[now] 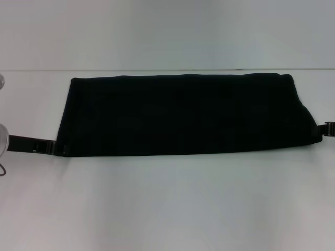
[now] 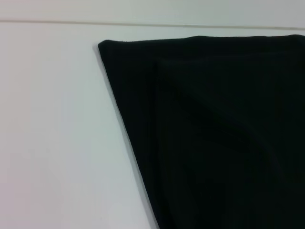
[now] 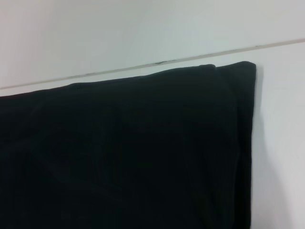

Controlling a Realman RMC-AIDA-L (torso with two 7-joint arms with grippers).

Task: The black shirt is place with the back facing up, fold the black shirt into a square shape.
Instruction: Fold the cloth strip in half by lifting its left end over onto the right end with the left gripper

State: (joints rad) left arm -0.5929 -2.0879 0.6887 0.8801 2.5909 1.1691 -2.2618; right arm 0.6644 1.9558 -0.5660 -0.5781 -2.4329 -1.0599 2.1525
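The black shirt [image 1: 180,115] lies flat on a white table [image 1: 167,209], across the middle of the head view. It is folded into a long, wide band with no lettering showing. The cloth looks soft and dull, with no shine. Its far edge is nearly straight and runs close to the line where the table meets the pale wall [image 1: 167,31]. The near edge slants a little, and the right end is rounded and puffy.

The left gripper [image 1: 56,148] comes in from the left edge of the head view as a thin black bar. Its tip meets the lower left corner of the shirt. Its fingers are partly open, but hard to make out, because black hides against black.

The right gripper [image 1: 324,132] shows as a small black piece at the right edge, at the lower right end of the shirt. Its fingers cannot be made out either.

In the left wrist view, the shirt [image 2: 214,133] shows a sharp corner and a soft diagonal crease. In the right wrist view, the shirt [image 3: 124,152] shows a doubled layer along its end.
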